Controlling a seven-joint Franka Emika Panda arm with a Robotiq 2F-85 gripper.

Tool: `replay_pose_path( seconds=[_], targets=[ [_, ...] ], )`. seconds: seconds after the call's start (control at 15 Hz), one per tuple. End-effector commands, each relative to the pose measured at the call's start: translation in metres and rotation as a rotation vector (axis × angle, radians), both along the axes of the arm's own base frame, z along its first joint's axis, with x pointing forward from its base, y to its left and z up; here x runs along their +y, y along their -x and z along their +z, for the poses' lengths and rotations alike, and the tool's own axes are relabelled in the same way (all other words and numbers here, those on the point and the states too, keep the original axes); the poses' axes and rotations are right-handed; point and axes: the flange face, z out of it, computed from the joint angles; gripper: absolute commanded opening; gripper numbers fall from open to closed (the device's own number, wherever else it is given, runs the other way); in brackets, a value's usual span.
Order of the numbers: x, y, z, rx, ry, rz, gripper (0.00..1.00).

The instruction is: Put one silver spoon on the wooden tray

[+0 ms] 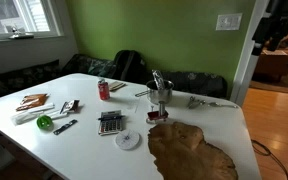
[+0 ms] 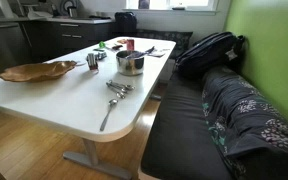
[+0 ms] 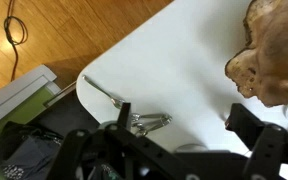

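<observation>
A slim silver spoon [image 3: 104, 93] lies on the white table near its rounded end, and it shows in both exterior views [image 2: 106, 113] [image 1: 220, 102]. A small cluster of silver utensils [image 3: 150, 122] lies beside it [image 2: 117, 89]. The wooden tray [image 1: 194, 152] is a large dark live-edge slab on the table, also in the wrist view [image 3: 276, 50] and in an exterior view [image 2: 34, 71]. My gripper [image 3: 184, 112] hangs high over bare table between the utensils and the tray. Its fingers are spread apart and hold nothing.
A silver pot [image 2: 131, 63] stands mid-table, with a red can [image 1: 104, 90], a calculator [image 1: 110, 123], a white disc [image 1: 129, 140] and small tools beyond. A dark bench with a backpack [image 2: 209, 50] runs along one side. Wooden floor lies past the table end.
</observation>
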Motion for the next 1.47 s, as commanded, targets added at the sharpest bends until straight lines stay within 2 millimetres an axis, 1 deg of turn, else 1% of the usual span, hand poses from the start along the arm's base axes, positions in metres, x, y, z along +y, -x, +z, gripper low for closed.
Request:
replay_pose_path(
  seconds=[0.0,0.13,0.2,0.27,0.33,0.4,0.6,0.8,0.93,1.0,1.07,1.13,1.2,1.33,1.4],
  targets=[
    [0.000,0.000,0.000,0.003,0.000,0.000,1.00],
    [0.000,0.000,-0.001,0.005,0.000,0.000,1.00],
    [-0.009,-0.008,-0.010,0.011,0.041,0.010,1.00],
    [-0.021,-0.016,-0.022,0.032,0.057,-0.004,1.00],
    [-0.036,-0.026,-0.041,0.057,0.089,-0.011,1.00],
    [-0.048,-0.031,-0.058,0.079,0.124,-0.019,1.00],
    [-0.085,-0.040,-0.108,0.194,0.181,-0.048,1.00],
    [-0.121,-0.044,-0.161,0.344,0.269,-0.046,1.00],
    [-0.149,-0.043,-0.195,0.451,0.338,-0.037,1.00],
    [-0.127,-0.034,-0.164,0.372,0.296,-0.034,1.00],
    [-0.137,-0.034,-0.179,0.411,0.312,-0.035,1.00],
    [-0.143,-0.035,-0.189,0.436,0.316,-0.037,1.00],
    [-0.146,-0.038,-0.194,0.449,0.316,-0.035,1.00],
    [-0.147,-0.043,-0.196,0.452,0.316,-0.033,1.00],
    [-0.147,-0.040,-0.192,0.385,0.321,0.046,1.00]
  ],
)
